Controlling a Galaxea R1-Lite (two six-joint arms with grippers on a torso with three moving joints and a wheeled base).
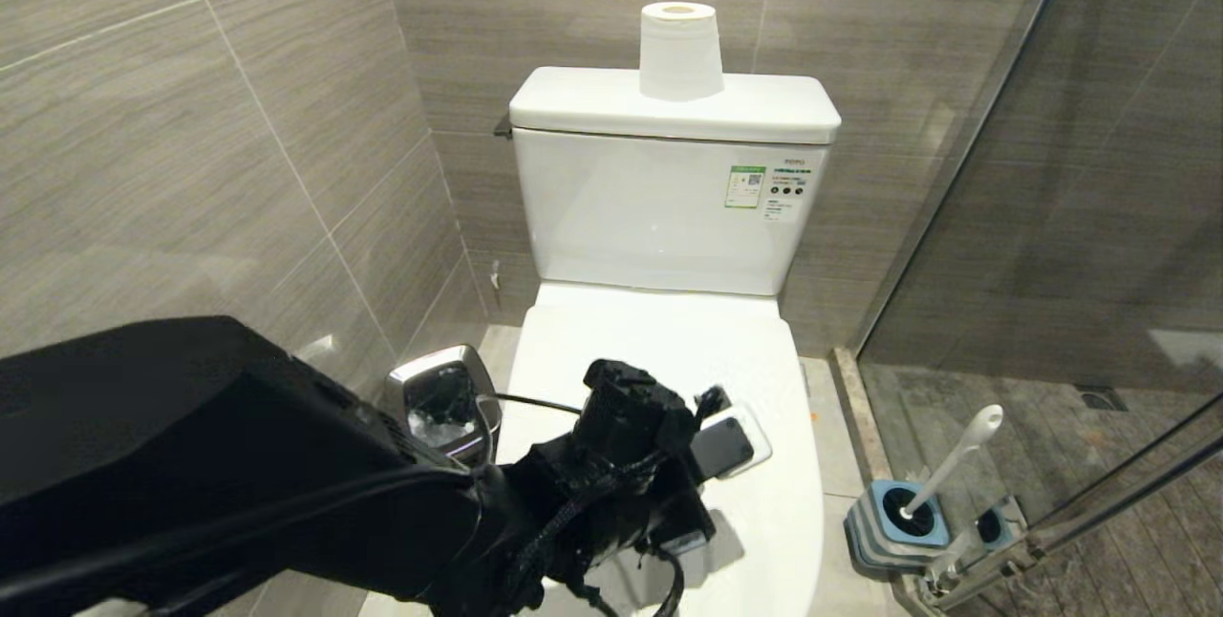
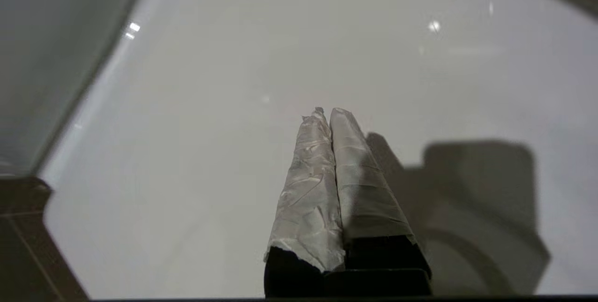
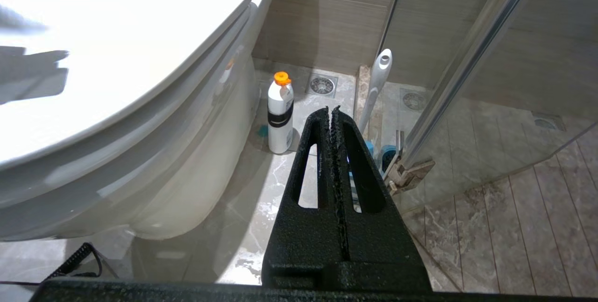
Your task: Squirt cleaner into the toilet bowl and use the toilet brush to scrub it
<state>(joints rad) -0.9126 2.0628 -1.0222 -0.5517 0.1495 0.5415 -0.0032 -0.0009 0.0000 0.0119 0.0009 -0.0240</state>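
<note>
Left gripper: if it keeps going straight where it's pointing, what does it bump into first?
Most likely the closed white toilet lid. The left gripper, fingers shut, points down at it with nothing in between. How near it is, I can't tell.

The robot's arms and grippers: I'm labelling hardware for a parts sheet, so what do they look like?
The left arm has a bulky matte black shell, with black braided cables running to a boxy black wrist. The left gripper has two long tapering fingers wrapped in wrinkled whitish-grey tape over black bases. The right gripper is bare textured black plastic: two slim tapering fingers, each with a long slot cut through.
</note>
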